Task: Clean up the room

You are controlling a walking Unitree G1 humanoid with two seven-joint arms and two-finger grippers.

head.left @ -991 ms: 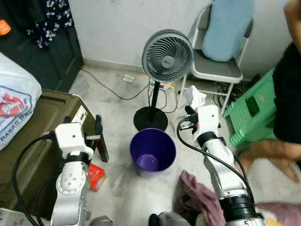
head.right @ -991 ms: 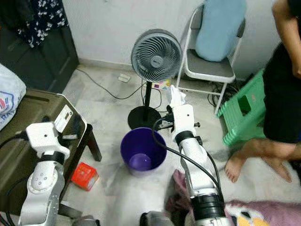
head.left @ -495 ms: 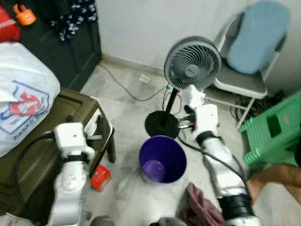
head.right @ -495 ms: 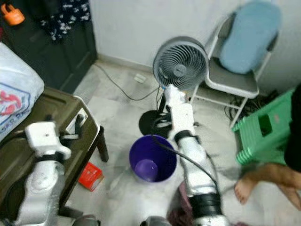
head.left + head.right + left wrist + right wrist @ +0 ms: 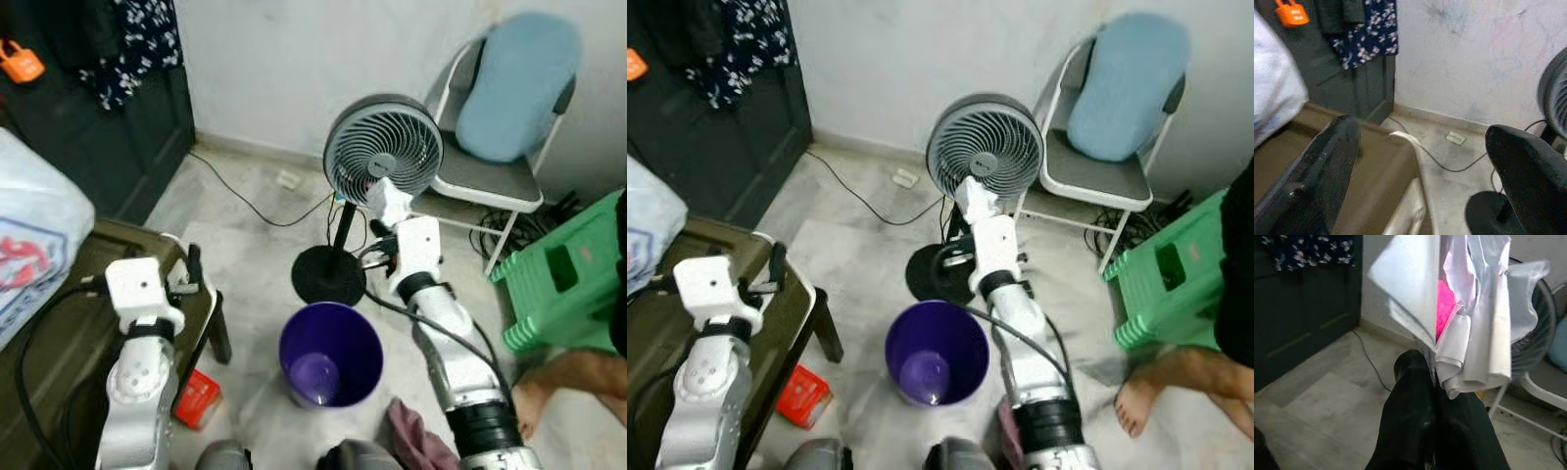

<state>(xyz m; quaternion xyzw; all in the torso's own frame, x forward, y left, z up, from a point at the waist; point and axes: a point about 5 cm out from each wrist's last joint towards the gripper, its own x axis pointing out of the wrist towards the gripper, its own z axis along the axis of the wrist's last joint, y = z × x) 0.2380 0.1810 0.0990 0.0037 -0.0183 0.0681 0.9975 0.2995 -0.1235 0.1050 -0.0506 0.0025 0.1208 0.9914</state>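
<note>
My right gripper (image 5: 386,210) is shut on a crumpled white wrapper (image 5: 384,194) with something pink inside (image 5: 1445,301); its black fingers (image 5: 1418,426) pinch the wrapper's lower edge. It is held up in front of the grey fan (image 5: 382,149), above and beyond the far rim of the purple bin (image 5: 330,354) on the floor. The bin is upright and holds nothing that I can make out. My left gripper (image 5: 192,266) is open over the corner of the olive table (image 5: 59,333), its fingers (image 5: 1317,181) wide apart with nothing between them.
A red box (image 5: 196,399) lies on the floor by the table leg. A pinkish cloth (image 5: 411,441) lies near my feet. A chair with a blue cushion (image 5: 509,88), a green stool (image 5: 563,284) and a person's bare foot (image 5: 558,384) are on the right. A white bag (image 5: 29,235) is at left.
The camera has swung, so the whole scene shifted. My right gripper still holds the wrapper, now in front of the fan. The left gripper has moved but is still by the table.
</note>
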